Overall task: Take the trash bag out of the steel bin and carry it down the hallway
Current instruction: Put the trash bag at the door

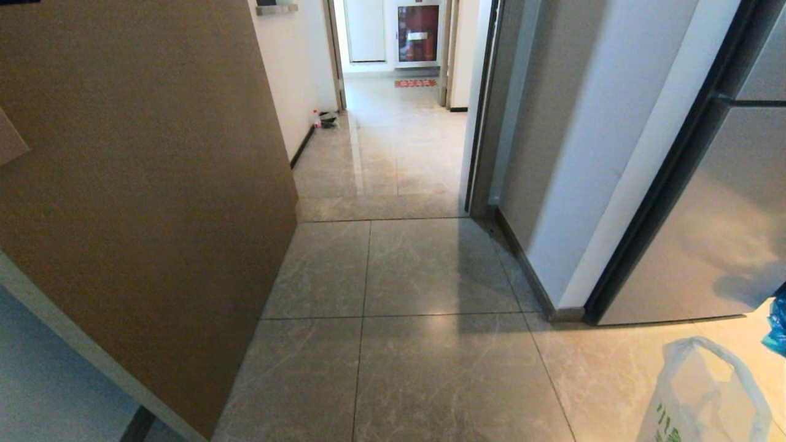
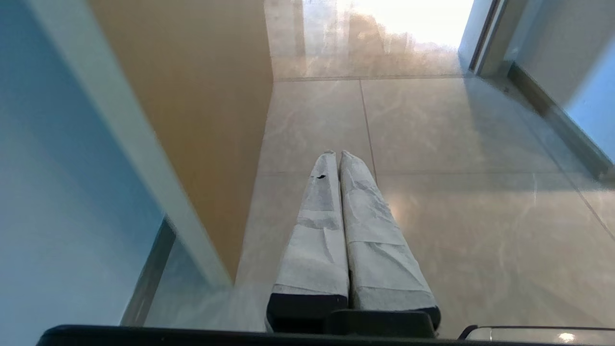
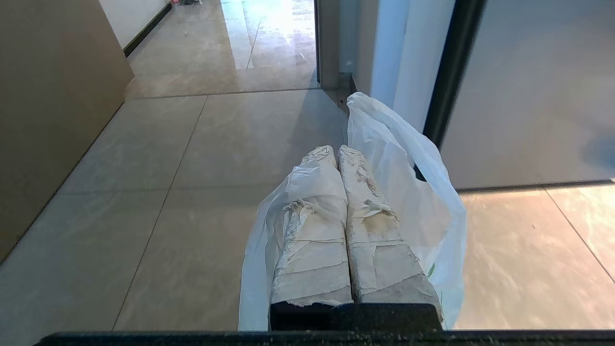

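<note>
Where the head view cuts off at about five o'clock, the trash bag (image 1: 706, 399) hangs above the floor: thin translucent white plastic, one loop handle standing up, green print low on its side. The right gripper (image 3: 338, 150) has its tape-wrapped fingers (image 3: 312, 240) pressed together, with the bag's plastic draped over and around them; the pinch point itself is hidden. A blue plastic bag (image 1: 777, 325) shows at about one to two o'clock of the trash bag. The left gripper (image 2: 336, 154) is closed on nothing, over bare tile beside a brown panel (image 1: 141, 202). The hallway (image 1: 393, 141) runs toward twelve o'clock, ending at a glass-fronted cabinet (image 1: 418, 34) with a red floor sign (image 1: 416, 83) before it.
</note>
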Motion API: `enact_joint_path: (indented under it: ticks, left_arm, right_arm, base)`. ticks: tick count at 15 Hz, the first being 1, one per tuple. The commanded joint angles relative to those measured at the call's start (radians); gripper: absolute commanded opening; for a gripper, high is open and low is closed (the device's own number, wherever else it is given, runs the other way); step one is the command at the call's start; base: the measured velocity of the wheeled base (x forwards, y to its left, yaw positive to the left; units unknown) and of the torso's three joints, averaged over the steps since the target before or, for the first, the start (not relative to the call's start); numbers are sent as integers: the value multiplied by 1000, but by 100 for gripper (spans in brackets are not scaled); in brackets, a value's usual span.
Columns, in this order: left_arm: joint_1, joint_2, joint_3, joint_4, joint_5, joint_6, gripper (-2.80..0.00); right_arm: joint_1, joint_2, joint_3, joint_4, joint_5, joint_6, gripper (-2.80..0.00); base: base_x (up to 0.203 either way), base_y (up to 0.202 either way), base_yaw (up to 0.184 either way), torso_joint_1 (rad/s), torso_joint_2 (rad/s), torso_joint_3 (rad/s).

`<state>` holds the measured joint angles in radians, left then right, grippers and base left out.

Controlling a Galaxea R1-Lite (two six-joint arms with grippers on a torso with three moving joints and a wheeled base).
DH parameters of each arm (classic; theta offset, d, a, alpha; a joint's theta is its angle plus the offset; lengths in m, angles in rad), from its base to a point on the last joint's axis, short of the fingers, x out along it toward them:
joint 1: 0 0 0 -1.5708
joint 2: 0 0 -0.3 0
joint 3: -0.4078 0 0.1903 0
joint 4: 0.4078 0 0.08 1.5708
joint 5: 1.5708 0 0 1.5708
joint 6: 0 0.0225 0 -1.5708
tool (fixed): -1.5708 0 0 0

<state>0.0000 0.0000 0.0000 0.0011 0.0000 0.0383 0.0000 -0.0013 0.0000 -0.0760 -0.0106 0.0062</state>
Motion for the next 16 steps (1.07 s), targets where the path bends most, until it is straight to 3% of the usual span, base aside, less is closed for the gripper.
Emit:
enact_joint_path:
  ticks: [1, 16]
  left_arm:
    - [0, 0, 2, 0, 0, 0, -280]
    - [0, 0, 0, 0, 2, -6, -280]
  right_arm:
    - [0, 0, 31, -1, 0, 0, -280]
    - [0, 1, 31, -1, 1, 0, -280]
  base:
    - [192, 0, -1, 6, -2, 2]
    - [193, 0, 0, 2, 2, 2]
